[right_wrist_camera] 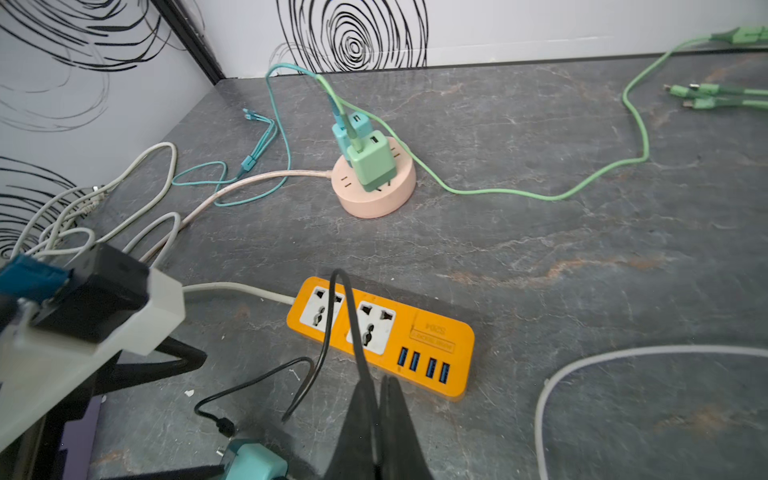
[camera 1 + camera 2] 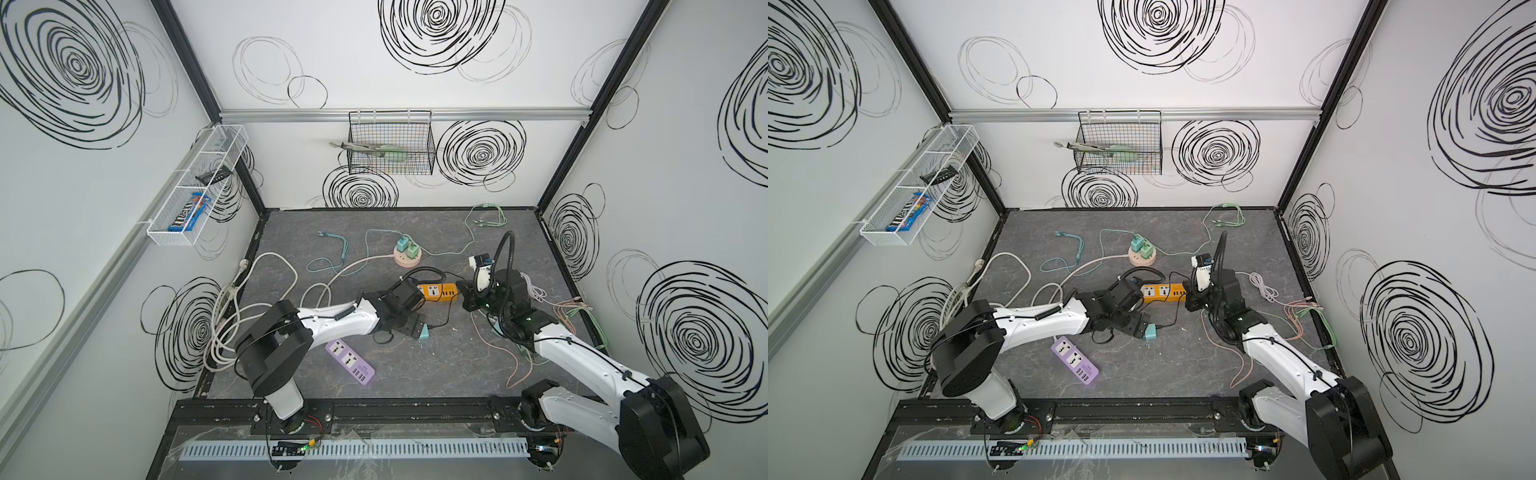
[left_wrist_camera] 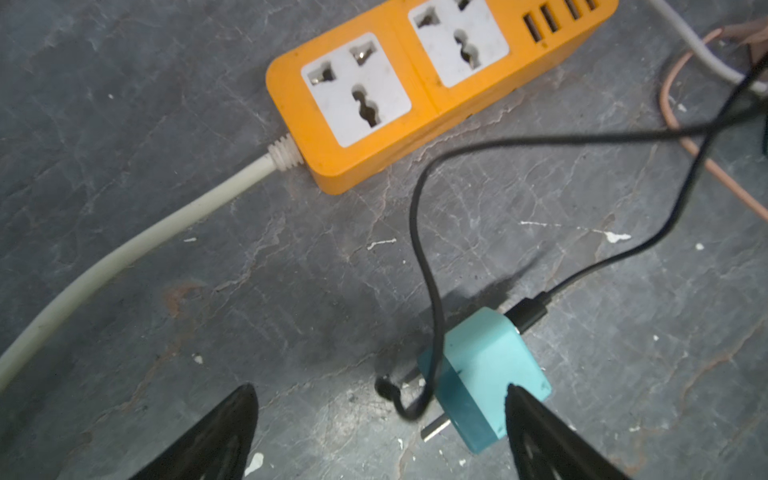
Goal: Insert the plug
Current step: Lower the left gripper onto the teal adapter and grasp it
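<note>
A teal plug [image 3: 486,374] lies on its side on the grey table, its flat prongs bare and a black cable [image 3: 419,232] running from its back. My left gripper [image 3: 380,388] hangs open just over it; one fingertip [image 3: 519,403] overlaps the plug's corner, the other stands well off. In both top views the plug [image 2: 424,333] [image 2: 1150,332] sits at the left gripper [image 2: 415,330]. The orange power strip [image 2: 438,291] [image 1: 382,332] has both sockets bare. My right gripper [image 1: 376,378] [image 2: 462,291] is shut at the strip's USB end, pinching the black cable [image 1: 328,332], which loops over the strip.
A pink round socket [image 2: 408,257] with two chargers stands behind the strip. A purple power strip [image 2: 350,362] lies near the front. White cable coils [image 2: 232,316] fill the left side; green [image 2: 484,218] and peach cables [image 2: 573,311] lie at the back and right.
</note>
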`<state>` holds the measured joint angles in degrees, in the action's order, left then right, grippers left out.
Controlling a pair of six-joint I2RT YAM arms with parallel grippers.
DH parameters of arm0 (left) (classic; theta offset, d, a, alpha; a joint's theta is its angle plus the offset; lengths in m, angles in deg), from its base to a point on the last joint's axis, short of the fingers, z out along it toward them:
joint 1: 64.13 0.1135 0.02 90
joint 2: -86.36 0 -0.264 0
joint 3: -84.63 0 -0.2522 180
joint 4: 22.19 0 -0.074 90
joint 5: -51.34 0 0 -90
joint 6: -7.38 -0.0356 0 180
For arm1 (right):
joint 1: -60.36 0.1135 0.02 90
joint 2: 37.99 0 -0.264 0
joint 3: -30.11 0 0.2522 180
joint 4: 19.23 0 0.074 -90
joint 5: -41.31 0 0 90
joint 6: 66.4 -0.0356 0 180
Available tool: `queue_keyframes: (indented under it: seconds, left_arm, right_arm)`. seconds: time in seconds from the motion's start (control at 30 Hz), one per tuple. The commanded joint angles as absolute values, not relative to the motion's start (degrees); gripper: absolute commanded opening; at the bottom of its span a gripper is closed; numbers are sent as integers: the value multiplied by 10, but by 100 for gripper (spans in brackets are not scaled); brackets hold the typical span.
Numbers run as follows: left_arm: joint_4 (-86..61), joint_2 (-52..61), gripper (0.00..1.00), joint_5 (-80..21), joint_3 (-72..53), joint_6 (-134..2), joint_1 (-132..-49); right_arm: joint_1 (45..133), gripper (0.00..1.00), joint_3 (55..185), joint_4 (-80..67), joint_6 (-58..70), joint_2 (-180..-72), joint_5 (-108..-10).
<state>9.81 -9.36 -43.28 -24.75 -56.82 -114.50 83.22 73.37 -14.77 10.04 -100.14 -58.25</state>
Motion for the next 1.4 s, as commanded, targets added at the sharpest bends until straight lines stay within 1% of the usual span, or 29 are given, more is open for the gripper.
queue_keyframes:
  seconds: [0.0,0.03,0.1,0.23,0.33,0.43,0.5,0.57,0.87,0.97,1.1,1.37]
  left_arm:
    - [116,-85,96,-412,-244,-578,-1145]
    - [117,-82,96,-409,-245,-595,-1145]
    - [120,-76,96,-410,-247,-606,-1147]
    - [122,-50,96,-467,-248,-656,-1173]
    - [114,-37,96,-477,-244,-711,-1204]
    - [122,-54,98,-491,-228,-773,-1238]
    - [133,-76,99,-487,-215,-806,-1245]
    - [144,-100,95,-475,-199,-837,-1245]
    - [151,-165,90,-449,-143,-938,-1243]
    - [160,-184,89,-432,-126,-954,-1236]
    - [169,-203,89,-421,-114,-973,-1229]
    - [181,-216,85,-377,-105,-985,-1210]
  right_arm:
    - [819,10,730,-166,82,-1007,-591]
    - [817,12,729,-163,82,-1011,-596]
    - [814,15,730,-154,78,-1020,-599]
    - [813,12,740,-122,57,-1041,-583]
    - [811,10,746,-107,47,-1057,-578]
    - [809,10,756,-93,41,-1074,-581]
    - [809,10,759,-93,38,-1081,-582]
    - [809,10,761,-93,35,-1084,-584]
    - [798,9,751,-105,29,-1077,-577]
    - [788,7,753,-118,22,-1085,-567]
    - [773,5,773,-141,21,-1114,-583]
    - [766,4,830,-145,40,-1169,-608]
